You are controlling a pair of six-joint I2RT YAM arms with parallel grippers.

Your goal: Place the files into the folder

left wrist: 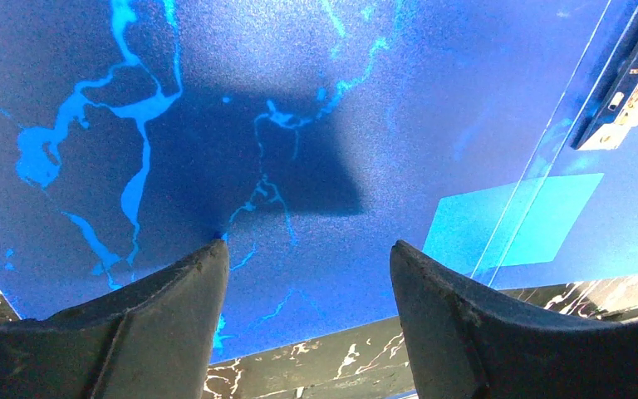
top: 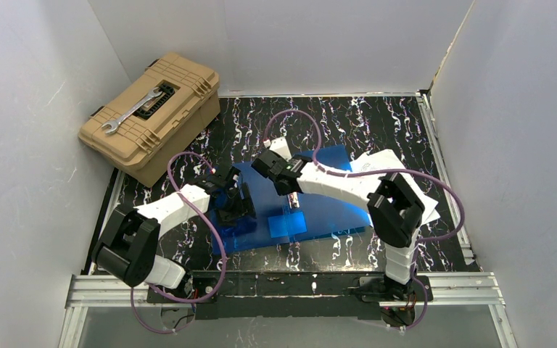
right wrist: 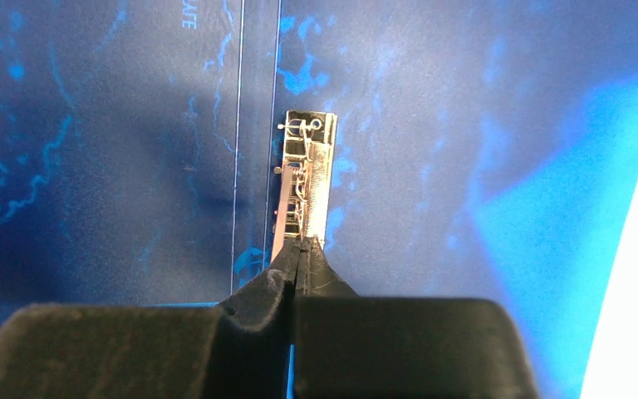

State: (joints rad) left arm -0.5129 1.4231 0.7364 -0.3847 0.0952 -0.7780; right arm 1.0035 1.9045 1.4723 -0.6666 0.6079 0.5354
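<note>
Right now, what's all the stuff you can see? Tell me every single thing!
toolbox: one, tan, far-left corner of the table
wrench: one, silver, lying on the toolbox lid
folder: one, bright blue, lying open in the middle
metal clip: one, silver, inside the folder
files: a few sheets, white, right of the folder, partly under the right arm
table: one, black with white marbling, under everything
left gripper: one, black fingers, open over the folder's left part
right gripper: one, black fingers, shut, tips at the clip's end
</note>
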